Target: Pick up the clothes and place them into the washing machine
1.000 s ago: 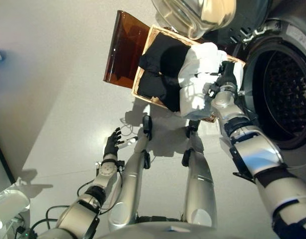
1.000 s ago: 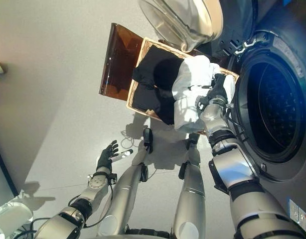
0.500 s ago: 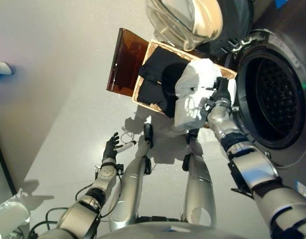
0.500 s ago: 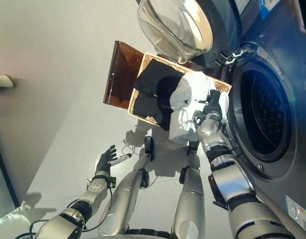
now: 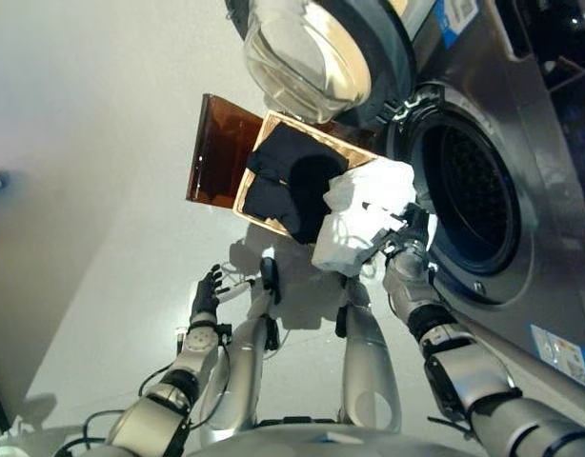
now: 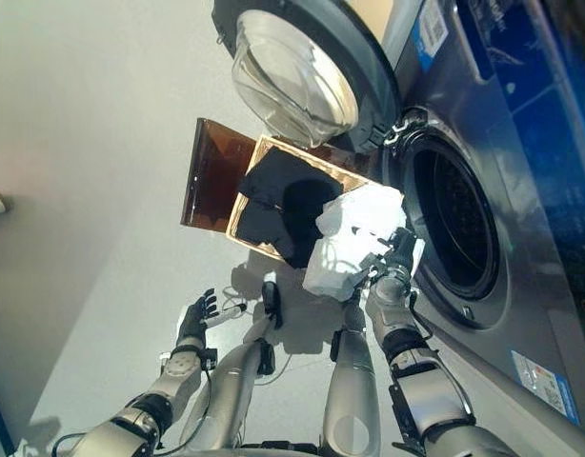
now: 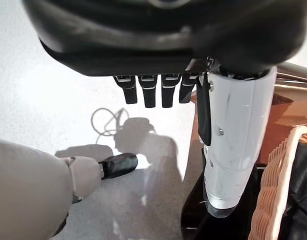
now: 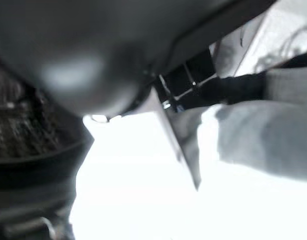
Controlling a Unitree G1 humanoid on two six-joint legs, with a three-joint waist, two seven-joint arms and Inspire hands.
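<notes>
We see our right hand (image 5: 408,235) raised at the mouth of the washing machine (image 5: 483,143), gripping a bunched white garment (image 5: 361,215); the fingers are curled into the cloth, though in the right wrist view the bright fabric (image 8: 158,190) washes out most of the detail and we cannot tell exactly how each finger lies. The garment hangs in the air, its long axis running from about 1 o'clock down to 7 o'clock in the head views: the upper end sits just beside the rim of the drum opening (image 5: 461,198), and the lower end droops toward the near corner of the wicker basket (image 5: 257,157). It partly covers the basket's right side. Inside the basket lie dark clothes (image 5: 285,179), filling most of it. A brown translucent stand sticks out from under the basket at its 9 o'clock side. The washer's round glass door (image 5: 307,57) stands swung open at 12 o'clock above the basket, with the dark perforated drum visible at 3 o'clock from the garment. Our left hand (image 5: 208,288) hangs low over the pale floor (image 5: 92,190) at about 7 o'clock from the basket, well apart from it, holding nothing; its fingers (image 7: 149,91) are relaxed and side by side, the white-covered thumb (image 7: 234,140) held apart from them.
</notes>
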